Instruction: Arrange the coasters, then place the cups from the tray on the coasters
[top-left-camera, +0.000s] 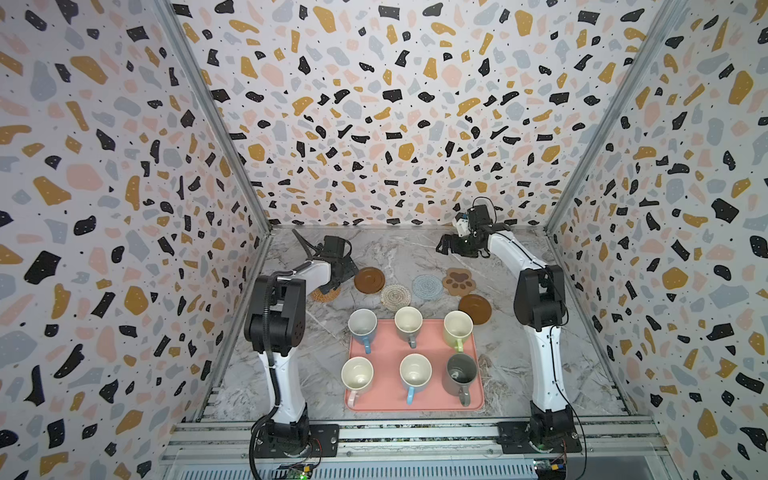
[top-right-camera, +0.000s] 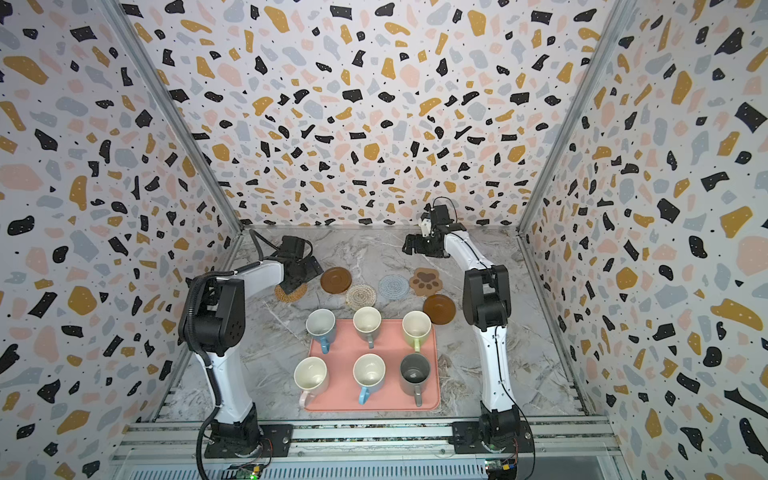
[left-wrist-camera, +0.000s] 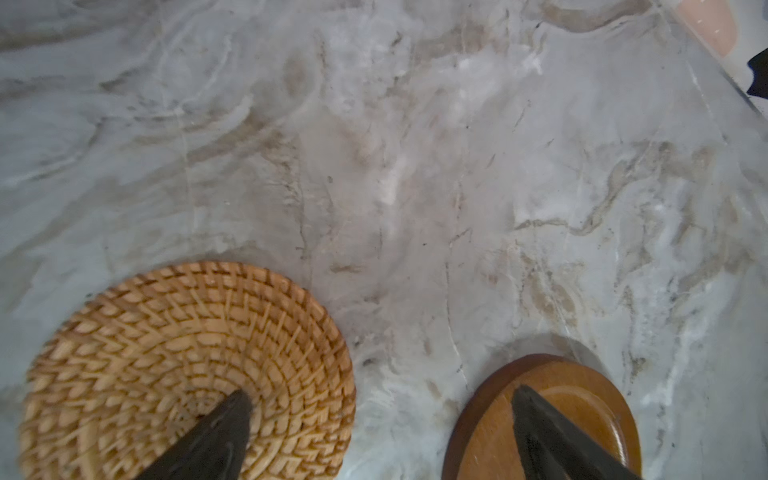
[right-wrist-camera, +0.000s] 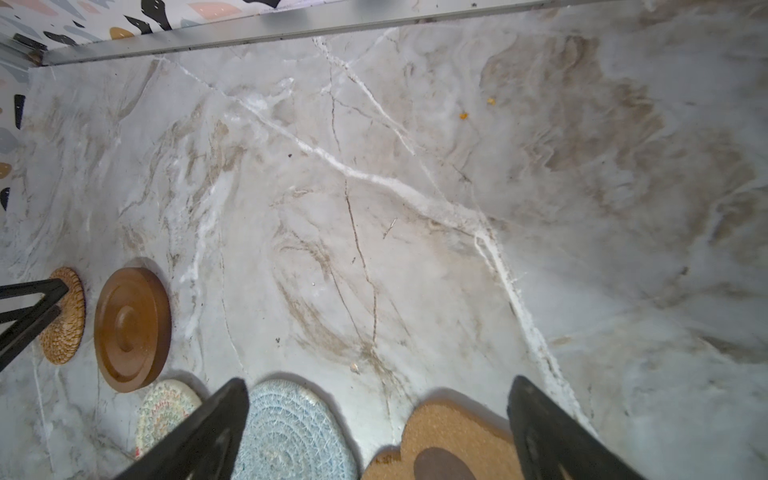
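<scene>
left claw (left-wrist-camera: 382, 390) spread, above orange coaster (left-wrist-camera: 166, 353)

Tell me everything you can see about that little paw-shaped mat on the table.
The paw-shaped coaster is a flat tan mat that looks like cork, with a large dark brown pad and smaller toe pads on top. It lies flat on the marble table, behind the pink tray, between the light-blue woven round and the dark brown disc nearer the tray. Nothing stands on it or holds it.

Top views overlook the whole table (top-left-camera: 407, 253); wrist cameras look down closely.
</scene>
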